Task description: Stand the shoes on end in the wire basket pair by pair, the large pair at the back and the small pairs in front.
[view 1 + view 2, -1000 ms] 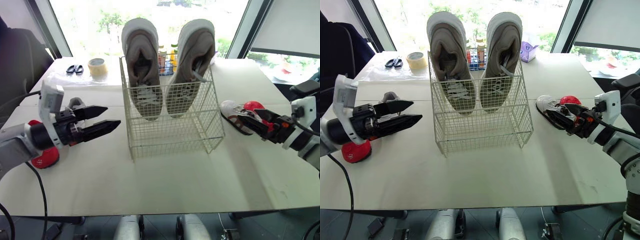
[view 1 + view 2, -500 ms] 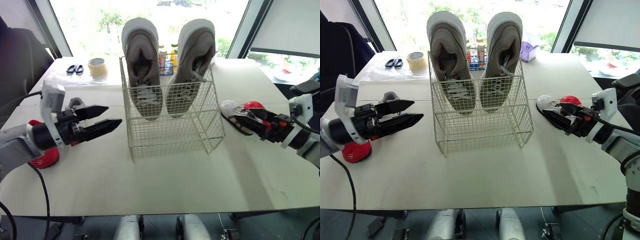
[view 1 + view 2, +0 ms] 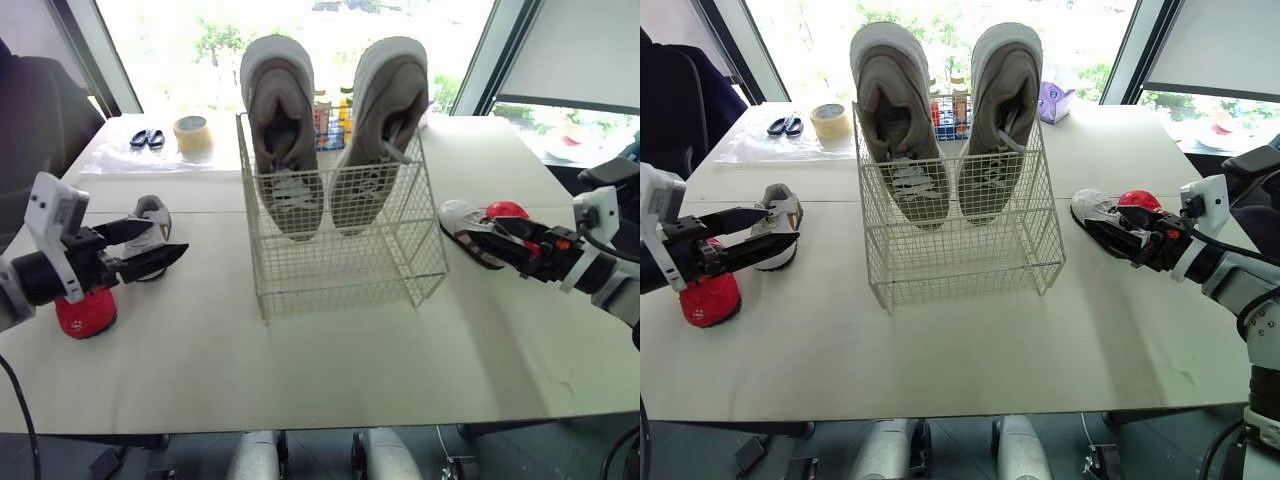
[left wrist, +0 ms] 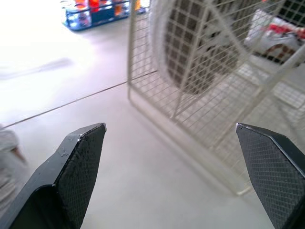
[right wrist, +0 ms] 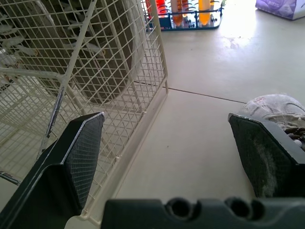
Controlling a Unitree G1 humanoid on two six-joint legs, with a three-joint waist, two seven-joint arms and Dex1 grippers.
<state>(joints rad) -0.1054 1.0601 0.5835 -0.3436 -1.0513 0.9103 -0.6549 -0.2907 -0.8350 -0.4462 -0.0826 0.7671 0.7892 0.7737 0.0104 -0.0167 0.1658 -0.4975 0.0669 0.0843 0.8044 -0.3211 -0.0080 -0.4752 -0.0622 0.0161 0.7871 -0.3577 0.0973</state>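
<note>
Across the table (image 3: pixel 320 350), the left pincer (image 3: pixel 168 237), spread, has retreated toward the left edge beside the grey shoe (image 3: pixel 152 208); the right pincer (image 5: pixel 166 116), spread, stays by the white shoe (image 3: pixel 460 215); the large pair (image 3: pixel 283 130) stands at the back of the wire basket (image 3: pixel 340 265).

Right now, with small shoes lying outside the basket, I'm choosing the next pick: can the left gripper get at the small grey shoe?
Probably yes: the left gripper is open right beside the grey shoe, with only bare table between them.

We hold our left arm out at the left, the left gripper (image 3: pixel 168 236) level, fingers spread wide. Our right arm extends opposite, the right gripper (image 3: pixel 478 230) also gaping, pointing inward.
</note>
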